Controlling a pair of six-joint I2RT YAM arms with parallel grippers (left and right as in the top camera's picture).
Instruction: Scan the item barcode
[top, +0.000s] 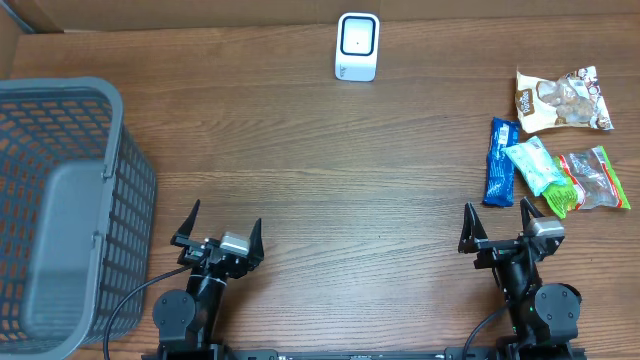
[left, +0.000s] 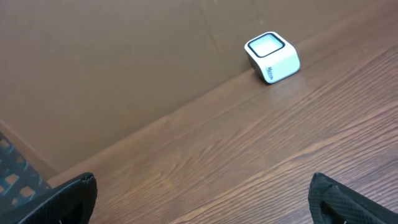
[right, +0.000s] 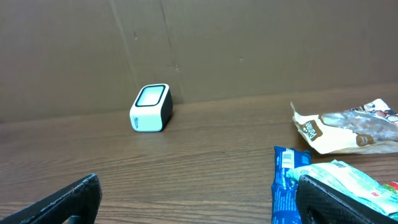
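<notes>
overhead, left gripper (top: 224, 222), right gripper (top: 497, 212) spread wide, empty

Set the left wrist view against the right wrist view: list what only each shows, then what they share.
Left wrist only: a corner of the grey basket at the lower left, and the left fingers, spread wide.
Right wrist only: the tan snack bag, the blue wrapper and the pale green packet at the right, plus the right fingers, also spread wide.
Both: the white scanner standing on the wooden table, close to the cardboard wall.
</notes>
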